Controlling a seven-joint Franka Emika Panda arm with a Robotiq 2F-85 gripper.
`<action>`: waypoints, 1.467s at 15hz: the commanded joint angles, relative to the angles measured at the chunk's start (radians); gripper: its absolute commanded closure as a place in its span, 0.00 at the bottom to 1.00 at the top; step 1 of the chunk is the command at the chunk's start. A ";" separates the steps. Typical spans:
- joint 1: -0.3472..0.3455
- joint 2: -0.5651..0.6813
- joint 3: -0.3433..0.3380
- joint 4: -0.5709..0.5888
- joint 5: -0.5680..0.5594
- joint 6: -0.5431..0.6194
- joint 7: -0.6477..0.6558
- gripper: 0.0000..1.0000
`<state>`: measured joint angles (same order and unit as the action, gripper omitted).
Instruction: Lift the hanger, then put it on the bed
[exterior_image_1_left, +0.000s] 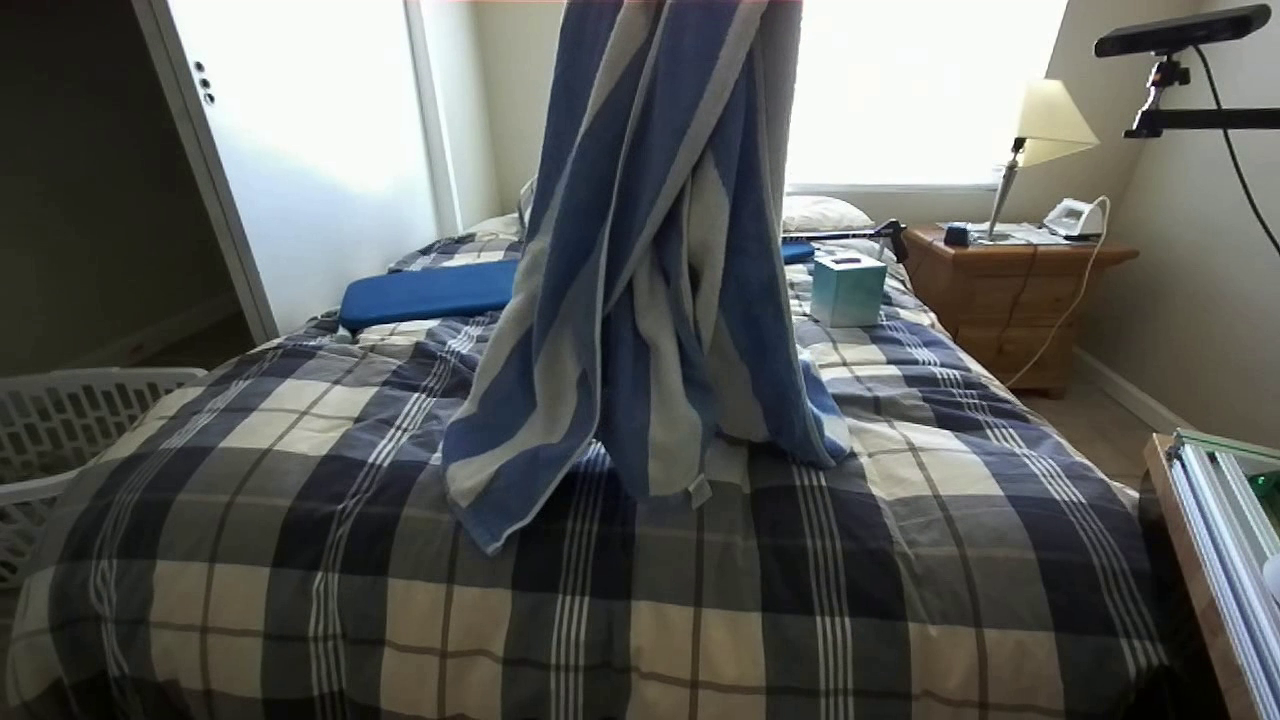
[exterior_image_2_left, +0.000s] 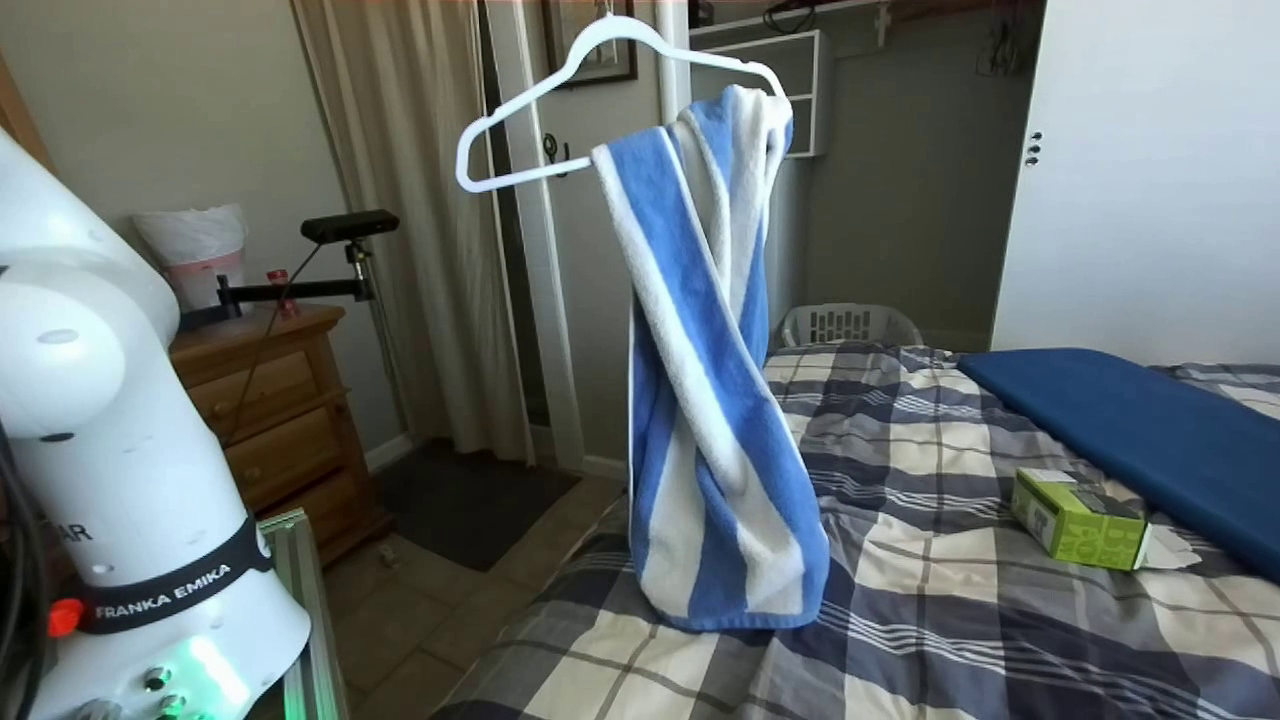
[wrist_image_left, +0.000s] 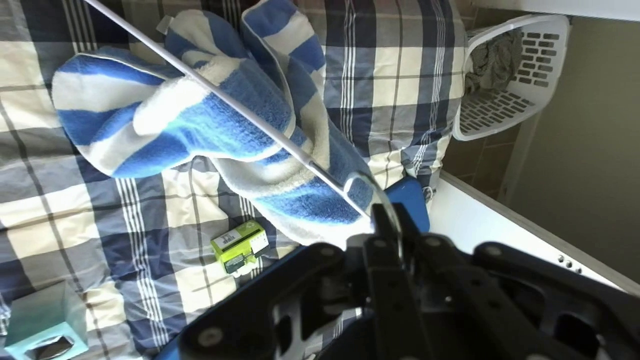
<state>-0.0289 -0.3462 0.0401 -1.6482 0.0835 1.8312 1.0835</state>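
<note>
Wrist view had the gripper (wrist_image_left: 393, 215) clamped tight on the hanger (wrist_image_left: 260, 124), which hung over the bed (exterior_image_2_left: 950, 620), towel (exterior_image_2_left: 720, 430) and all. Lift looked unfinished imo; next it needed raising gently, a bit higher.

"Anything smooth?"
"The thin white plastic hanger (exterior_image_2_left: 612, 27) at twelve o'clock in an exterior view."
"Rough?"
"The blue-and-white striped terry towel (exterior_image_2_left: 715, 400); the navy-and-cream plaid cloth comforter (exterior_image_2_left: 940, 630) looks matt."
</note>
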 joint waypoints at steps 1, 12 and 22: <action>-0.025 0.081 0.005 0.152 -0.027 -0.032 -0.011 0.99; -0.008 0.339 0.031 0.633 -0.193 -0.176 0.110 0.99; 0.063 0.594 -0.010 1.011 -0.251 -0.113 0.302 0.99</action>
<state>0.0014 0.1369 0.0554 -0.8326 -0.1555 1.6812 1.3350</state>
